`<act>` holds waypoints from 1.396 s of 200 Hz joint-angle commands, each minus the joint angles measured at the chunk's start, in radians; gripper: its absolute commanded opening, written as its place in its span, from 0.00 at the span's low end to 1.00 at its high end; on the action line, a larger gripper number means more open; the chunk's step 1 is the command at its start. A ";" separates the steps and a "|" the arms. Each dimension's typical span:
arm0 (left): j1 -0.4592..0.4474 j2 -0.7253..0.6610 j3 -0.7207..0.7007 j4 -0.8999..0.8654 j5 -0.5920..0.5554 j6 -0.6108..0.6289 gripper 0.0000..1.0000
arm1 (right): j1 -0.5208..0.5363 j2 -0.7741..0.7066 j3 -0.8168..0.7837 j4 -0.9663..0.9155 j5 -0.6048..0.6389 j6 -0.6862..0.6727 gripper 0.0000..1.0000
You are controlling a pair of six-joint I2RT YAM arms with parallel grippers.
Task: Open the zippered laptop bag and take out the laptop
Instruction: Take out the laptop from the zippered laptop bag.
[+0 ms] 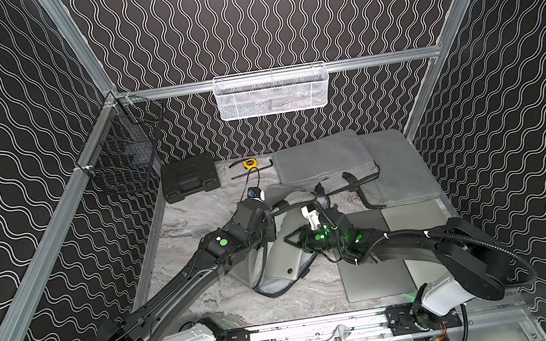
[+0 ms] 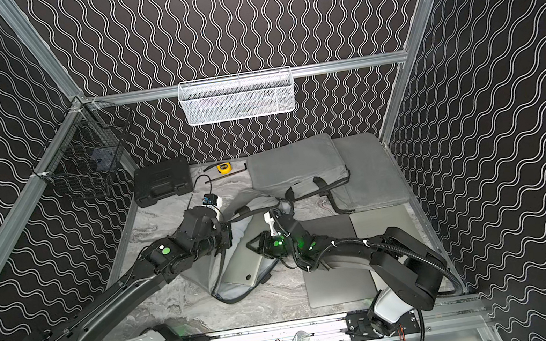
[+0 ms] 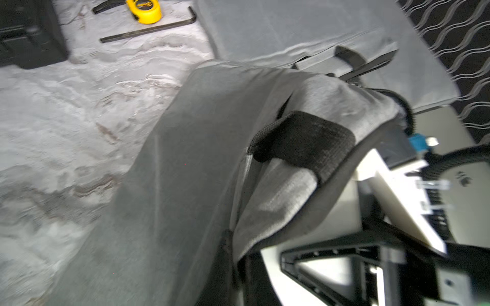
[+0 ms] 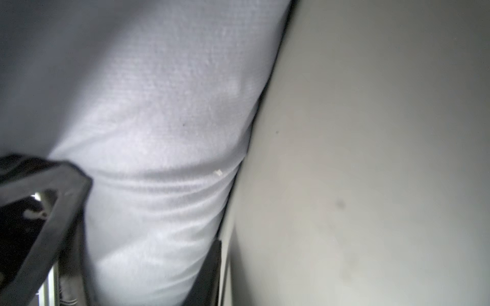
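- Left gripper [image 1: 268,232] reaches over the open laptop bag [image 1: 270,285]. Its jaws are closed, and it seems to be pinching the edge of the upper flap [image 3: 201,148], though fabric hides the fingertips. The flap stands raised off the bag, probably so that the mouth gapes.
- Right gripper [image 1: 293,243] pokes into that mouth. Its wrist view shows pale lining [image 4: 159,132] on one side and the laptop's smooth lid on the other. Its jaws are mostly closed, probably on something, though I cannot tell what.
- The laptop [image 1: 285,265] lies inside the bag with much of its silver lid showing. I judge the zip done and the pull-out not yet begun.
- Two more laptops [image 1: 375,273] lie flat on the marbled grey tabletop [image 1: 198,219] under the right arm, and two more grey bags [image 1: 321,160] are stacked at the back.
- At the far edge sit a black tool case [image 1: 189,182], a yellow tape measure [image 1: 249,163] and a hex key [image 1: 253,172].
- Black walls with white wavy lines enclose the cell. A white mesh basket [image 1: 272,92] hangs on the back rail and a black wire basket [image 1: 123,157] hangs to one side.
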 commanded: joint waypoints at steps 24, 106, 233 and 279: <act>0.021 0.031 0.040 -0.202 -0.171 -0.023 0.00 | -0.003 -0.048 -0.005 0.211 -0.034 -0.029 0.00; 0.070 0.045 0.021 -0.275 -0.185 -0.090 0.00 | -0.004 -0.136 -0.003 0.135 -0.081 -0.116 0.00; 0.331 0.104 -0.019 -0.193 -0.134 0.022 0.00 | -0.009 -0.148 0.004 0.136 -0.131 -0.143 0.00; 0.339 0.206 0.009 -0.165 -0.264 0.320 0.00 | -0.071 -0.246 -0.119 0.163 -0.014 -0.079 0.00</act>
